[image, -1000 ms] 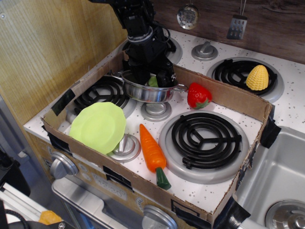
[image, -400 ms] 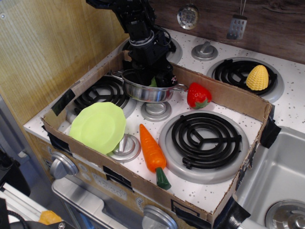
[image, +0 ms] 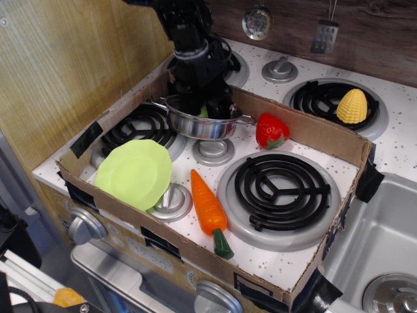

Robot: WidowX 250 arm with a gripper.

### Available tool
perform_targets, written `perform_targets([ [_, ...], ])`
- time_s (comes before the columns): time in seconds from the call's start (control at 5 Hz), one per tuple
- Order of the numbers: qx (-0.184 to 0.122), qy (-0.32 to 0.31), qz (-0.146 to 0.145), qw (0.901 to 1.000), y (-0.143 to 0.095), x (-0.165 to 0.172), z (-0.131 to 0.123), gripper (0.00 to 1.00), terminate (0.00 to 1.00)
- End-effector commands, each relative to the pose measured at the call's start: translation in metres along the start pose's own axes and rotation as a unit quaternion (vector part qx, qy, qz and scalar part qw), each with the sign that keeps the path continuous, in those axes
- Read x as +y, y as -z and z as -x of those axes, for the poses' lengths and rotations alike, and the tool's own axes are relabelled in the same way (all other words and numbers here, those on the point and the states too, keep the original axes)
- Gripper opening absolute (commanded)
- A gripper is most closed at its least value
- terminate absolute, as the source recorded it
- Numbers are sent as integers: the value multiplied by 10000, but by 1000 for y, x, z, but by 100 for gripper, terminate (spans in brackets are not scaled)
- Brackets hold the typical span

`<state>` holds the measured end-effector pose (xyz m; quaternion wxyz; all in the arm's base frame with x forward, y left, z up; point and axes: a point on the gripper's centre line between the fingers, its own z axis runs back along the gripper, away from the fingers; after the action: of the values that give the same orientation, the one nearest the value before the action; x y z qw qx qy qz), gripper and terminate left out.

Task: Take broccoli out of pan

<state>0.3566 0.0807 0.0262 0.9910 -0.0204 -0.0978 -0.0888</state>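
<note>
The black hand (image: 203, 104) was reaching down inside the pan (image: 199, 125), and only a sliver of the pale-green broccoli (image: 204, 111) showed between its fingers, sitting in the pan against the back rim; honestly I couldn't tell if the fingers were closed on it or just around it. The pan sat at the back of the cardboard box (image: 311, 135) on the stove tabletop (image: 404, 147), with the red pepper (image: 271, 130) just off its right handle. The green plate (image: 134, 173) and the carrot (image: 209, 210) were lying nearer the front.
</note>
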Motion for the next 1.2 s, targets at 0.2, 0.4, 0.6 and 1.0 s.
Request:
perform_targets([
  [0.2,163,-632,-1289,9895,-138,-32,-1,0,0],
  [0.4,-33,-960,-1261,9874,-131,-70,7,0,0],
  [0.6,-115,-1038,-832,9910,-109,-93,8,0,0],
  [1.0,-556,-1022,-156,9931,-38,-121,-7,0,0],
])
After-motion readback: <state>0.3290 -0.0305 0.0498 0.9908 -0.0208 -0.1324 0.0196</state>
